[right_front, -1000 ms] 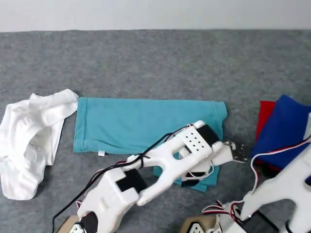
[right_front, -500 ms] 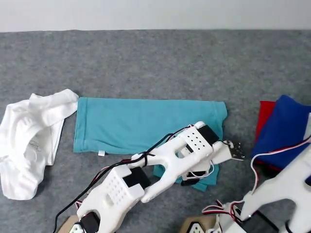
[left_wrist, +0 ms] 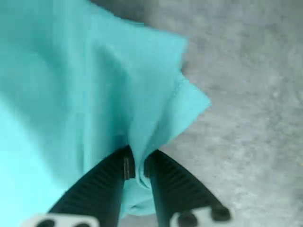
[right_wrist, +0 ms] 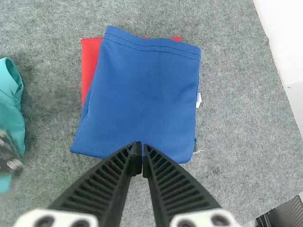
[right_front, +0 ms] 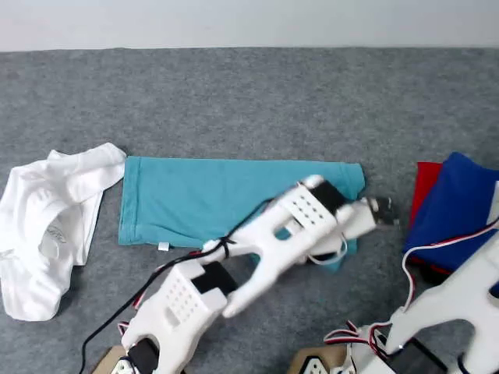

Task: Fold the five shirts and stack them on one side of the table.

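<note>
Left wrist view: pinching a fold of the teal shirt (left_wrist: 71, 94) with the left pincer (left_wrist: 137, 163), probably at its right end, long axis left-right across the surface (right_front: 234, 93), right pincer (right_wrist: 142, 153) pressed together over the blue shirt (right_wrist: 142, 90).

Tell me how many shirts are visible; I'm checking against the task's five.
4. A crumpled white shirt at far left, a spread teal shirt in the middle, and a folded blue shirt atop a folded red shirt at the right. A fifth may be hidden.
</note>
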